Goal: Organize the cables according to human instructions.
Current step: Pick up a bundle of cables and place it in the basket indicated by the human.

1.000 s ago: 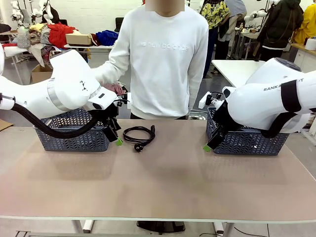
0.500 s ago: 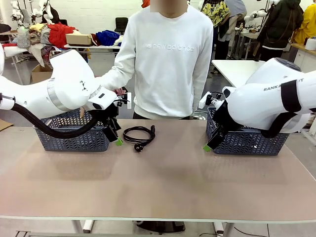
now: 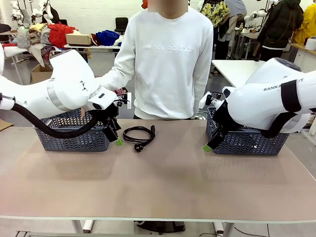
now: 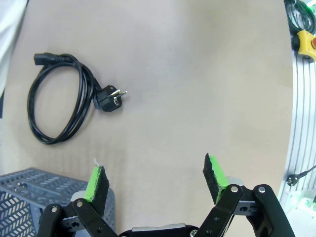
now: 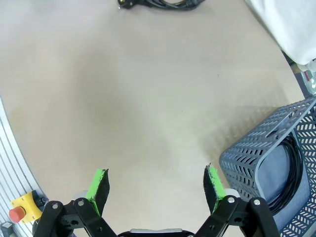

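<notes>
Cable [image 5: 160, 4] cut by frame edge

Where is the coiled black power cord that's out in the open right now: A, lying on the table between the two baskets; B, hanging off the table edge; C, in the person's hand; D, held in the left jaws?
A: the cord lies flat on the table, nothing gripping it.
</notes>
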You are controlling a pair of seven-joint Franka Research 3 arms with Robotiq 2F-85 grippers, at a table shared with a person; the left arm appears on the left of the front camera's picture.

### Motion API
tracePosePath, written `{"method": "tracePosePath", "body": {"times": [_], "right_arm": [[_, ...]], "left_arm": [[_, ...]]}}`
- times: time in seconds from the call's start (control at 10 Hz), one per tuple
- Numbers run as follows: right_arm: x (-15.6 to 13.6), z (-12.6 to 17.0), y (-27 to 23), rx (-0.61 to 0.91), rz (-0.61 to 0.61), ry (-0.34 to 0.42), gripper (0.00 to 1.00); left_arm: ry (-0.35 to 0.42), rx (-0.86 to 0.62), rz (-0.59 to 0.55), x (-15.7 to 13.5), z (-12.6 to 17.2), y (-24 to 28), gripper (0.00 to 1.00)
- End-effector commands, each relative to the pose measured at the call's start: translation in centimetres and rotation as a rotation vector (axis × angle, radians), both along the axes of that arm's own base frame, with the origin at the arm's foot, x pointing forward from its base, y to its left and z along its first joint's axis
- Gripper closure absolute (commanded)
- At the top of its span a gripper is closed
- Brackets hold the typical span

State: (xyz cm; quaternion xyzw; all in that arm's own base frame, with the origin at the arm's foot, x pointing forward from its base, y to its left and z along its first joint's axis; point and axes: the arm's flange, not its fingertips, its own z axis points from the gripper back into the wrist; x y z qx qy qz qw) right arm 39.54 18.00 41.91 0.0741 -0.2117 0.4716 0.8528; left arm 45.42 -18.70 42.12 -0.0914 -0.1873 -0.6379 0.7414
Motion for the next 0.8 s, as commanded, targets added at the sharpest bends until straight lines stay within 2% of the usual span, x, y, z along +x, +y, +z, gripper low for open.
{"method": "tracePosePath", "body": {"times": [0.0,0.3,0.7], "right_arm": [[0.2,0.1,-0.1,-0.007,-0.004,-0.002,0.00],[0.2,0.1,-0.1,-0.007,-0.004,-0.002,0.00],[0.2,0.1,-0.1,-0.007,-0.004,-0.002,0.00]], "left_arm": [[0.000,0.000,0.000,0.0,0.0,0.0,0.00],[0.048,0.060,0.121,3.5,0.1,-2.9,0.00],[0.057,0.185,0.178,8.0,-1.3,-9.8,0.00]]}}
